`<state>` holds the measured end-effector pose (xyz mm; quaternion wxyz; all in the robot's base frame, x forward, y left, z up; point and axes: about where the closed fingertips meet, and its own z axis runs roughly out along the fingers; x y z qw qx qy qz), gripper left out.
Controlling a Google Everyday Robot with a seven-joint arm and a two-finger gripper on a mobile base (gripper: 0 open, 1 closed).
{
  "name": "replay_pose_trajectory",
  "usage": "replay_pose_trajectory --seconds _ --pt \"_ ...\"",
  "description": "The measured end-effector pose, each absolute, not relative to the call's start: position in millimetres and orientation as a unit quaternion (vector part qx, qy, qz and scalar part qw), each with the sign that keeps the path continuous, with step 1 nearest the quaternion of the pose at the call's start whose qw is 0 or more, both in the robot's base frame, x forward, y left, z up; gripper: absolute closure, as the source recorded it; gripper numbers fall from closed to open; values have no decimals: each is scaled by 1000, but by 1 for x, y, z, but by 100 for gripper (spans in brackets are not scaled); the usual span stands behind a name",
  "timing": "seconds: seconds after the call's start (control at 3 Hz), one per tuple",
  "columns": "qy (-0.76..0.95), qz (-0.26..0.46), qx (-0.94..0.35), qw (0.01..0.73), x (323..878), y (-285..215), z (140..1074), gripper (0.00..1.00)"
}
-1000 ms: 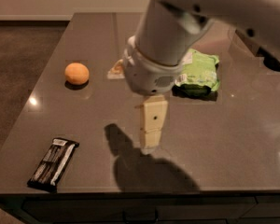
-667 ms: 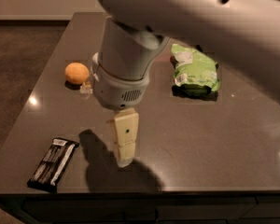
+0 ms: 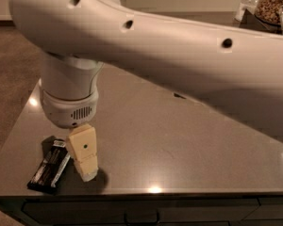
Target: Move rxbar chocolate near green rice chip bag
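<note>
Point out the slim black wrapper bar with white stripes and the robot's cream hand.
slim black white-striped wrapper bar [image 3: 48,167]: camera view, middle of wrapper.
cream hand [image 3: 87,171]: camera view, lower tip, beside the bar's right edge.

The robot's white arm [image 3: 179,46] crosses most of the view. Its gripper [image 3: 87,167] hangs low over the front left part of the grey table [image 3: 188,145], just beside the rxbar chocolate [image 3: 51,166]. The bar lies flat near the table's front edge. A jar of brownish food [image 3: 273,4] stands far back on the right.
</note>
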<state>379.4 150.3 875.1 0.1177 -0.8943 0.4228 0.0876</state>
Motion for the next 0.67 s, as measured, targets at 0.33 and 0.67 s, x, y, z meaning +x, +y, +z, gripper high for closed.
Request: replay_pose_trajectory --seconds 0.33,0.67 --pt "405 84 -905 102 377 171 863 0" --pt "390 81 -914 84 377 184 850 0"
